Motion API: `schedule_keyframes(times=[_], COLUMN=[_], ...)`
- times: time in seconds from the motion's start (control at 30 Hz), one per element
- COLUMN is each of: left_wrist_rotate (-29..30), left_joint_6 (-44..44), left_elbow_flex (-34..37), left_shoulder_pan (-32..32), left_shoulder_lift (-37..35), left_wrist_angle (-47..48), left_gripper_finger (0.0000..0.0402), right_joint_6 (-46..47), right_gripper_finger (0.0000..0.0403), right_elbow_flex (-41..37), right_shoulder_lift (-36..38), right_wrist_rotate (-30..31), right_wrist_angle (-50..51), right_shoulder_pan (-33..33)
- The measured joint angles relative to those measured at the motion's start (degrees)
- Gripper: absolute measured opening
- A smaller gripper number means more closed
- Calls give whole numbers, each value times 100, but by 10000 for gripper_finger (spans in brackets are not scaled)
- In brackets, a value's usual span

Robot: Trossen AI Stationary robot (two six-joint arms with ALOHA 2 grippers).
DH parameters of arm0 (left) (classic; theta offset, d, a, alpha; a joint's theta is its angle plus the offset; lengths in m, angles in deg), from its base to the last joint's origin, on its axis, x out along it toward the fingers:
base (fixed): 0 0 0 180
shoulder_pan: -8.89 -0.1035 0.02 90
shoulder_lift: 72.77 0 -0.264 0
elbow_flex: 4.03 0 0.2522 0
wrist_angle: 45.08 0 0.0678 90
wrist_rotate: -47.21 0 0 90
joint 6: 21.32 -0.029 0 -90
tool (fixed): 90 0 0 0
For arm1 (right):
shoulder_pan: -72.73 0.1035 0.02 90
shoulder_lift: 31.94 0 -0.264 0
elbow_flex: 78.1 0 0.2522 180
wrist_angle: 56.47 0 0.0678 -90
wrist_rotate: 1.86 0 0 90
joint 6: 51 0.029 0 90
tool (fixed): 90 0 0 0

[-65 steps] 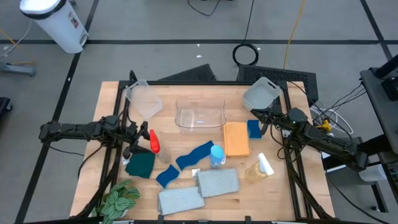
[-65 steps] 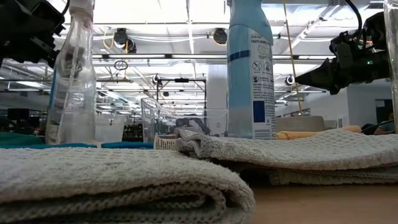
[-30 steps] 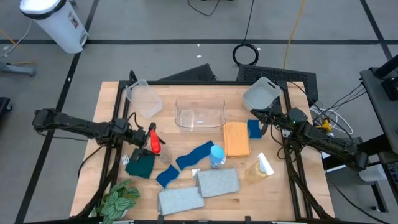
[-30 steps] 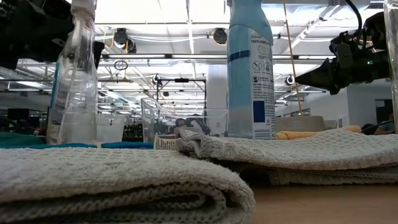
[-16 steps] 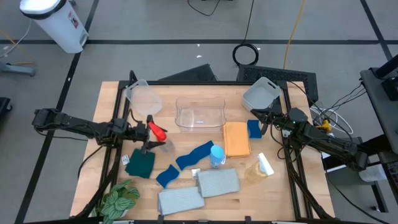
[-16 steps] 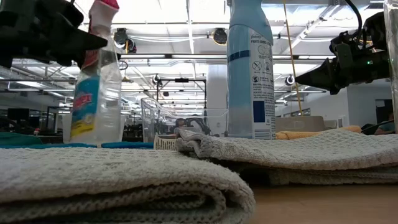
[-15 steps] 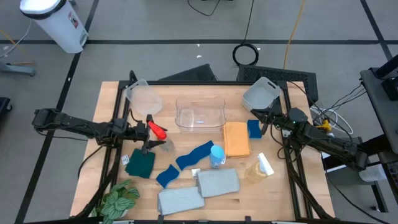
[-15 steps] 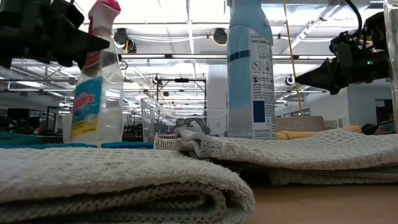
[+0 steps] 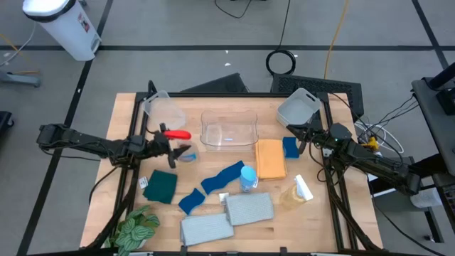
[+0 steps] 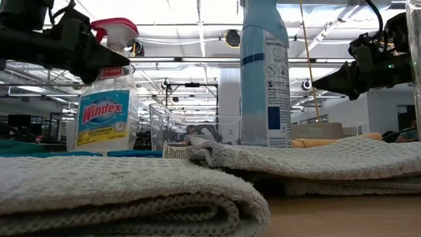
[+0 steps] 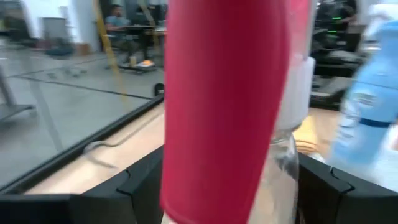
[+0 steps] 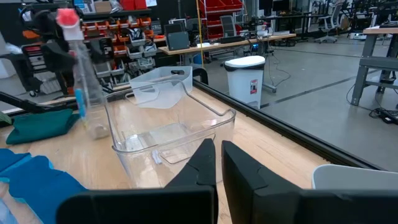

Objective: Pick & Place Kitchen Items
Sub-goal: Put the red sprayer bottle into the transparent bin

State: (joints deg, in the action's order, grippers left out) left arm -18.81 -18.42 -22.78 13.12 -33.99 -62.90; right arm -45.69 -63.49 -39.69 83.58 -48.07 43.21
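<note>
We take the clear tub (image 9: 229, 129) at the middle back of the bench (image 9: 124, 114) as our landmark. In front of it lie a blue cloth (image 9: 222, 176), the blue-capped bottle (image 9: 247, 177) standing upright, a blue sponge (image 9: 190, 202) and two grey folded towels (image 9: 249, 208), one just beside the other. To its front right we see the orange sponge (image 9: 271, 158) with a second blue piece touching its far edge, and the white-trigger bottle (image 9: 296, 192) standing further forward. A teal cloth (image 9: 161, 186) lies to its front left, with a leafy plant (image 9: 136, 228) at the bench corner beyond that; a second clear tub (image 9: 163, 114) sits tilted to its left and a grey tub (image 9: 298, 107) to its right. Our left hand (image 9: 173, 144) is just left of the landmark tub, its fingers clamped on the neck of the red-trigger bottle (image 10: 105, 105), which is held upright. Our right hand (image 9: 297, 134) waits to the tub's right, near the grey tub, its fingers pressed together on nothing.
</note>
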Motion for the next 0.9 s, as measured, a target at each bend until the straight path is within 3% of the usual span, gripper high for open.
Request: schedule_keyframes(times=[0.1,0.67,0.9], left_wrist_rotate=[222,-156,-176], left_joint_6=[15,66,76], left_elbow_flex=[0,0,0], left_shoulder_pan=[-2,-2,-2], left_shoulder_lift=[0,0,0], left_wrist_angle=[8,85,158], left_gripper_finger=[266,265,203], right_joint_6=[1,-2,-2], right_gripper_finger=[4,4,4], right_elbow_flex=[0,0,0], right_shoulder_lift=[2,0,0], right_wrist_rotate=[-1,0,0], right_wrist_angle=[0,0,0], right_shoulder_pan=[0,0,0])
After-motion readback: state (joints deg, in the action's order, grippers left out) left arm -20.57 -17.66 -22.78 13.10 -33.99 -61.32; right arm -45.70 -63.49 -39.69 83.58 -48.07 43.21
